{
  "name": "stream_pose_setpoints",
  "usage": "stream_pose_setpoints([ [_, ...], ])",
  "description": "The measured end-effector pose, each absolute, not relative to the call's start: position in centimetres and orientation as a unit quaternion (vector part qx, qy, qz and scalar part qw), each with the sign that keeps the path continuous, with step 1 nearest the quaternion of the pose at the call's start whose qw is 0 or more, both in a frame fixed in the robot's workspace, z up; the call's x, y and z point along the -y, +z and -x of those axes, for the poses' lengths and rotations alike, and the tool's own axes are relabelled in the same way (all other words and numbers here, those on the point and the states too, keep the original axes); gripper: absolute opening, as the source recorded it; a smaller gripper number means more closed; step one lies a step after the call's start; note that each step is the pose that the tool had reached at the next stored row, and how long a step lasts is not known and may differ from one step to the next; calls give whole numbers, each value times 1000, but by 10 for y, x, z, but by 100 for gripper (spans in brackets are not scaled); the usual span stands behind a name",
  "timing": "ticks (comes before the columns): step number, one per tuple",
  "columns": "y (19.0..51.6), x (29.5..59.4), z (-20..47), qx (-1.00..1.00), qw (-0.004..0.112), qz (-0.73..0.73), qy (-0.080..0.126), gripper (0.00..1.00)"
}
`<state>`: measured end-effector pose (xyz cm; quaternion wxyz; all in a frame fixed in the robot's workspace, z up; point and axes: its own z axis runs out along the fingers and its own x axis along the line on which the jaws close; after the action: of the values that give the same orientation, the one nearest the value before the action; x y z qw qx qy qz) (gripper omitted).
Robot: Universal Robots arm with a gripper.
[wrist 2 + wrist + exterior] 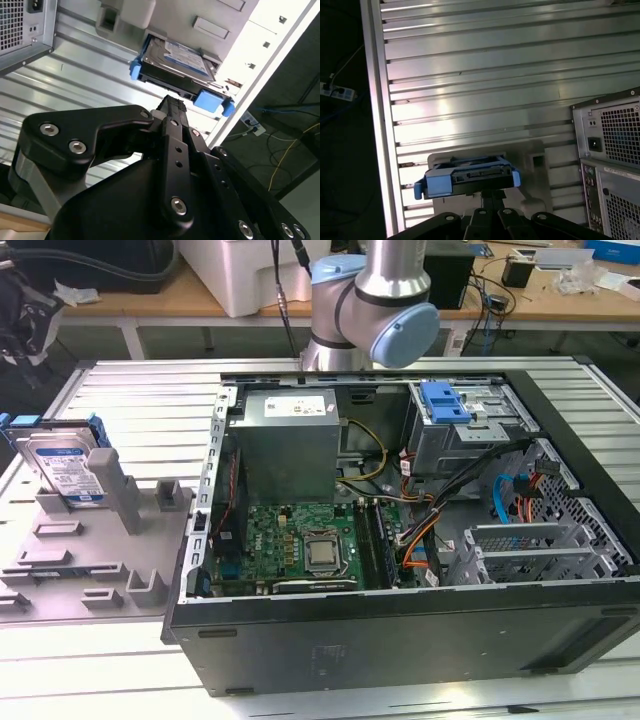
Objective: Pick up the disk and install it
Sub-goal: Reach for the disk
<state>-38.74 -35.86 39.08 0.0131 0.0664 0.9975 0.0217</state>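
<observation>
1. Black bolted metal tool (172,106) sits in the foreground of both wrist views, pointing toward the disk. It is closed, and it has hold of nothing.
2. As I judge it, the step in hand is the approach for the pick-up: nothing is grasped and nothing is installed yet.
3. The flat rectangular silver disk (65,468) stands tilted on edge in a pale grey plastic holder (130,540), leaning beside one of the holder's upright posts. The holder rests on the ribbed aluminium worktop (140,390) at the exterior view's left, just beside the open black computer case (400,640).
4. The silver and pale-blue robot arm (375,300) rises behind the case, well apart from the disk.
5. The disk carries a white-and-blue label on its broad face. A blue plastic frame runs along its edges, with blue tabs jutting at the ends.
6. The pick-up probably calls for closing the gap squarely and meeting the disk's narrow sides rather than the blue tabs. The lift should probably follow the disk's lean so it clears the post.
7. The silver drive cage with a blue latch (445,405) inside the case looks the likely seat. Loose cables (470,480) lie just beside it and could snag.
</observation>
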Motion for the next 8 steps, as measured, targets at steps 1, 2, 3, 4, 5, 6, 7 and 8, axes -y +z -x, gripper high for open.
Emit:
stream_pose_setpoints([
  [1,391,358,391,-997,13,-67,22,11],
  [2,391,357,393,-997,13,-68,22,11],
  [3,390,356,396,-997,13,-68,22,11],
  [4,390,356,398,-997,13,-69,22,11],
  [5,390,355,401,-997,13,-69,22,11],
  [6,390,354,403,-997,13,-70,22,11],
  [7,390,353,405,-997,13,-70,22,11],
  [8,390,352,405,-997,13,-70,22,11],
])
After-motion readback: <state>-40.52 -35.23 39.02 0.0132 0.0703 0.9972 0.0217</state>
